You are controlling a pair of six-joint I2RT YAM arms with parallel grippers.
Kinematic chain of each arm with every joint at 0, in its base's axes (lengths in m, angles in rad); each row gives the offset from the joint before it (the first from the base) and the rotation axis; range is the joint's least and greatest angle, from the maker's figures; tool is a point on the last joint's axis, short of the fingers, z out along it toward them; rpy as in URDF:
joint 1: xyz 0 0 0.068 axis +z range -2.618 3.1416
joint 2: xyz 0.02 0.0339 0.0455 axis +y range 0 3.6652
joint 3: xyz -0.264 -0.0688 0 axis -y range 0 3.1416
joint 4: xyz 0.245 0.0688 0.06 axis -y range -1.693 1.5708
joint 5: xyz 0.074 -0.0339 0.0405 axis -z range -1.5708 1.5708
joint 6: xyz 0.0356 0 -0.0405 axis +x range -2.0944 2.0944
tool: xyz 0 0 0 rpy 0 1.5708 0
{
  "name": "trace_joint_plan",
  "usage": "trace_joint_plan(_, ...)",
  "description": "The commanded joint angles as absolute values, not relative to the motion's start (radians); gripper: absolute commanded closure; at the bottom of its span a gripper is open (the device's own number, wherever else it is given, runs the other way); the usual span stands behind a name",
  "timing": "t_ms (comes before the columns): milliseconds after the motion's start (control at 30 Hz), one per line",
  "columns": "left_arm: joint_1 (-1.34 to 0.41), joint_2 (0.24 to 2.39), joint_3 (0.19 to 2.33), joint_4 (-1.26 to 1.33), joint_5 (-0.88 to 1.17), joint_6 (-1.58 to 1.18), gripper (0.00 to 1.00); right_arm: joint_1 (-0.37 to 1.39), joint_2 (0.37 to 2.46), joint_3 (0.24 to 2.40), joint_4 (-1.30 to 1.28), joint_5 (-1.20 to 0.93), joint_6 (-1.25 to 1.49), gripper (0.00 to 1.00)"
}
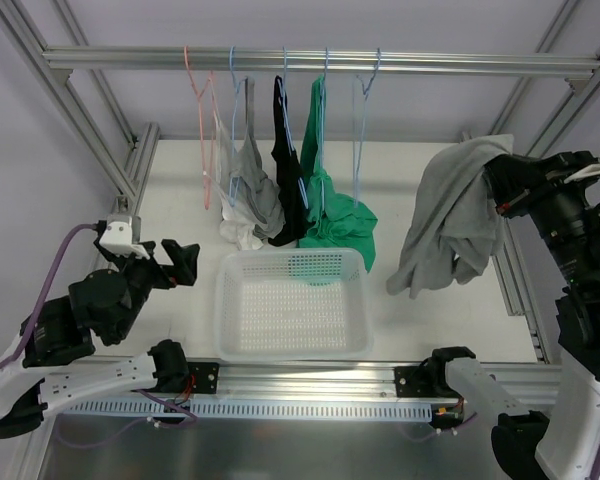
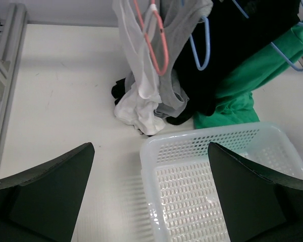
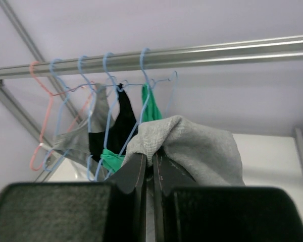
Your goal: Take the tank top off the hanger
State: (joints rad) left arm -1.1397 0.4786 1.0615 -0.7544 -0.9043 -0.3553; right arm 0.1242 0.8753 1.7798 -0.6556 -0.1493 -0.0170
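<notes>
The medium-grey tank top hangs bunched from my right gripper at the right of the table, clear of the rail. In the right wrist view the gripper is shut on a fold of the tank top. A bare light-blue hanger hangs rightmost on the rail, left of the tank top, and also shows in the right wrist view. My left gripper is open and empty, well above the table beside the white basket's left edge.
A white basket sits at the front middle, seen too in the left wrist view. A pink hanger and blue hangers with grey-and-white, black and green garments hang on the rail.
</notes>
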Motion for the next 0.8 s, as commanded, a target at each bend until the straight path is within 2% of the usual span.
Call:
trace_joint_plan(0, -1.143, 0.425, 1.019, -0.759, -1.008, -0.379, 0.02, 0.121, 0.934, 1.873, -0.681, -0.303, 0.009, 1.0)
trace_joint_plan(233, -1.117, 0.341, 1.006, -0.759, -1.046, -0.4, 0.01, 0.121, 0.986, 1.933, -0.609, -0.553, 0.156, 1.0)
trace_joint_plan(433, -0.971, 0.351, 1.02, -0.756, -0.947, -0.42, 0.01, 0.156, 0.959, 1.747, -0.425, -0.676, 0.268, 1.0)
trace_joint_plan(567, -0.864, 0.435, 1.032, -0.758, -0.859, -0.423, 0.01, 0.291, 0.979, 1.681, -0.411, -0.641, 0.229, 1.0)
trace_joint_plan(633, -0.798, 0.443, 1.031, -0.753, -0.793, -0.449, 0.01, 0.42, 1.003, 1.629, -0.41, -0.606, 0.174, 1.0)
trace_joint_plan(767, -0.712, 0.445, 1.023, -0.75, -0.75, -0.459, 0.01, 0.6, 1.029, 1.557, -0.408, -0.425, 0.092, 1.0)
